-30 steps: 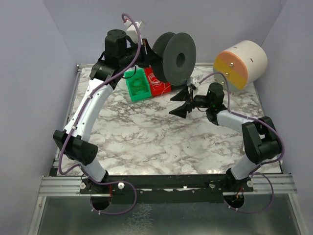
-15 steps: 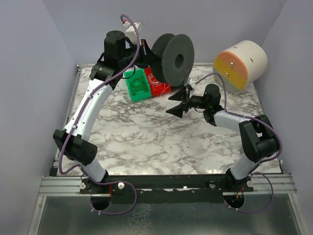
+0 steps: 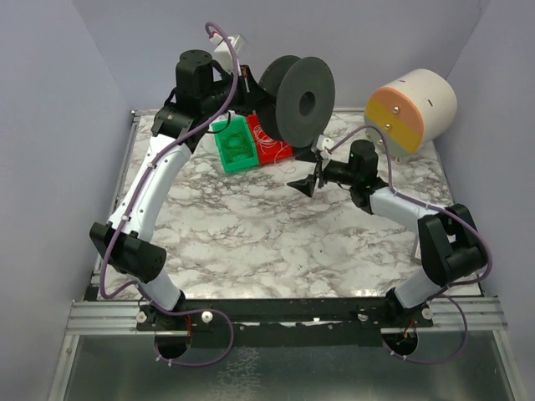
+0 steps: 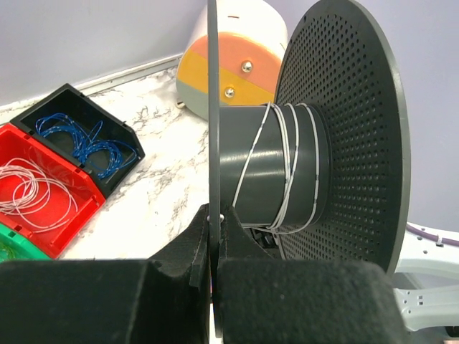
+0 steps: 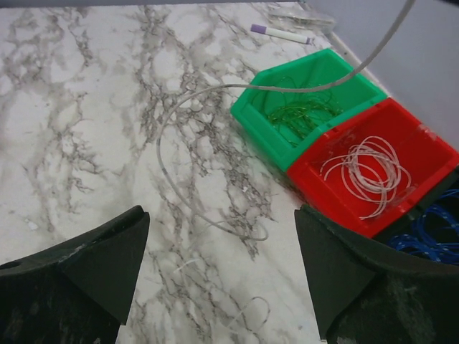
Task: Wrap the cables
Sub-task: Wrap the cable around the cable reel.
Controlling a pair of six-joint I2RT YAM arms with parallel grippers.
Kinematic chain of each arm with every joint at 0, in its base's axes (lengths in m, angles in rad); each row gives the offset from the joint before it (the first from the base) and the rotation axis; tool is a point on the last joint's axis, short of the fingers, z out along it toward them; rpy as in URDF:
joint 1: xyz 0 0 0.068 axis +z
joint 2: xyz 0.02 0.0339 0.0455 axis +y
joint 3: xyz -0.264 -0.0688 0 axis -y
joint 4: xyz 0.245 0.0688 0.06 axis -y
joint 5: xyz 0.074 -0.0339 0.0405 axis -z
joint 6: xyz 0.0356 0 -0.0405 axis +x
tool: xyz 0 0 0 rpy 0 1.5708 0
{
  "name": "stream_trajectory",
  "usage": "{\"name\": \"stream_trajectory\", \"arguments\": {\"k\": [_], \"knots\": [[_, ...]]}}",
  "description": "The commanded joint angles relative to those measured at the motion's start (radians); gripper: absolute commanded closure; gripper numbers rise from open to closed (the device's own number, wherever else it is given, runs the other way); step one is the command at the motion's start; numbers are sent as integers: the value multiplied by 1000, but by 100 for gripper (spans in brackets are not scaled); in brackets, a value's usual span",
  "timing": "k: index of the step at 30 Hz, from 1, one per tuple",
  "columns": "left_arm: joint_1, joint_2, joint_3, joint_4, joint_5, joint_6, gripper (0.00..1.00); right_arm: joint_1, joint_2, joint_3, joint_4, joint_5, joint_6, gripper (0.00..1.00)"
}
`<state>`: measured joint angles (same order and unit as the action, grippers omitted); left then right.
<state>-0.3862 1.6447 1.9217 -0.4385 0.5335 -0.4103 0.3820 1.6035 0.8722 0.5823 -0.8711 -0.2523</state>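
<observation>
My left gripper (image 4: 214, 236) is shut on the thin near flange of the dark grey spool (image 4: 344, 129) and holds it up above the table's back; the gripper also shows in the top view (image 3: 251, 90). A whitish cable (image 4: 287, 161) is wound a few turns round the spool's core. From the upper right, this cable (image 5: 166, 168) drops to the marble and loops there. My right gripper (image 5: 219, 215) is open and empty above that loop, just below the spool (image 3: 305, 98) in the top view (image 3: 304, 179). More cables lie coiled in bins: green (image 5: 297, 115), whitish (image 5: 366, 168), blue (image 5: 430, 240).
The green bin (image 3: 234, 144), red bin (image 3: 269, 140) and a black bin (image 4: 107, 122) stand side by side at the back. A cream and orange cylinder (image 3: 411, 109) sits at the back right. A purple-capped pen (image 5: 280, 34) lies beyond the green bin.
My right gripper has turned at the wrist and shifted slightly left and back toward the spool, staying open. My left gripper still holds the spool in nearly the same place.
</observation>
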Motion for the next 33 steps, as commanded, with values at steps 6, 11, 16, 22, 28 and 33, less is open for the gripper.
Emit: {"name": "stream_trajectory", "arguments": {"k": [6, 11, 16, 22, 28, 33], "knots": [[-22, -38, -24, 148, 155, -118, 100, 28, -59, 27, -208, 94, -306, 12], [1, -58, -37, 186, 179, -157, 100, 40, -85, -35, -144, 87, -331, 12], [38, -94, -116, 236, 170, -215, 100, 42, -99, -71, -107, 66, -333, 12], [40, -112, -183, 262, 147, -241, 100, 94, -64, -4, -172, 153, -343, 13], [40, -115, -209, 278, 154, -249, 100, 140, -29, 36, -218, 204, -363, 15], [44, -120, -201, 273, 150, -243, 100, 149, -13, 51, -258, 190, -373, 61]]}}
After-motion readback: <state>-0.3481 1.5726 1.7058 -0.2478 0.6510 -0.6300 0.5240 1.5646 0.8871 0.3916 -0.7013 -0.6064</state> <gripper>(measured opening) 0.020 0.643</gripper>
